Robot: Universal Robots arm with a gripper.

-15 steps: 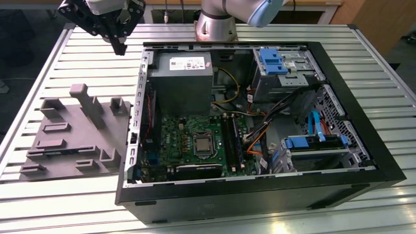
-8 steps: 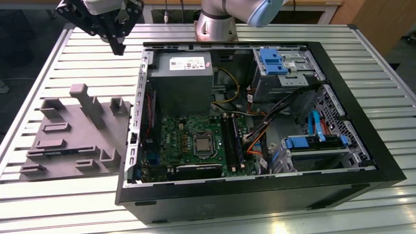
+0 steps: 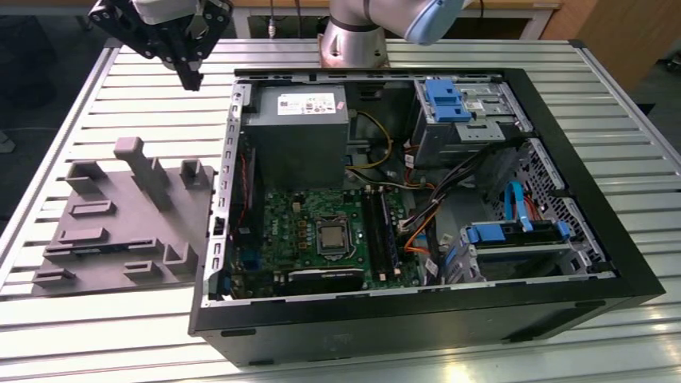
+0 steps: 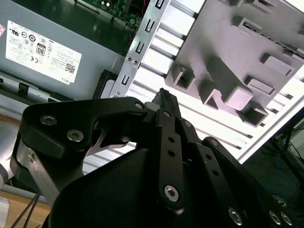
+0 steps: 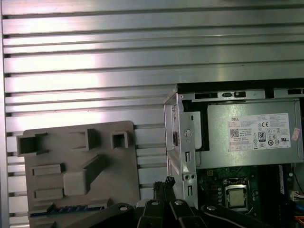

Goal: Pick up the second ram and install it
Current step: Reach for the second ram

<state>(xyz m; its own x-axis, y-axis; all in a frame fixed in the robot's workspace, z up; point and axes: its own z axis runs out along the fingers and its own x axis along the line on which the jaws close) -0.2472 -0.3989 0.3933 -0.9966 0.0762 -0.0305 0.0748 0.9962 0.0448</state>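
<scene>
The second ram (image 5: 66, 208) is a thin dark stick lying in a groove of the grey plastic fixture (image 5: 80, 190). In the exterior view the second ram (image 3: 101, 247) shows as a dark line on the fixture (image 3: 117, 231), at that view's left. My black gripper (image 3: 191, 78) hangs high over the slatted table, behind the fixture and beside the case's back left corner. Its fingers are shut with nothing between them, and they meet at one tip in both wrist views (image 4: 164, 95) (image 5: 167, 181). The memory slots (image 3: 381, 231) lie right of the processor (image 3: 332, 234).
The open computer case (image 3: 596, 263) takes up the middle and right of the table. Inside are a grey power supply (image 3: 296, 136), a green motherboard (image 3: 293, 219), blue drive brackets (image 3: 447, 100) and loose cables. A tall grey post rises from the fixture. Bare slats (image 3: 139, 88) lie below the gripper.
</scene>
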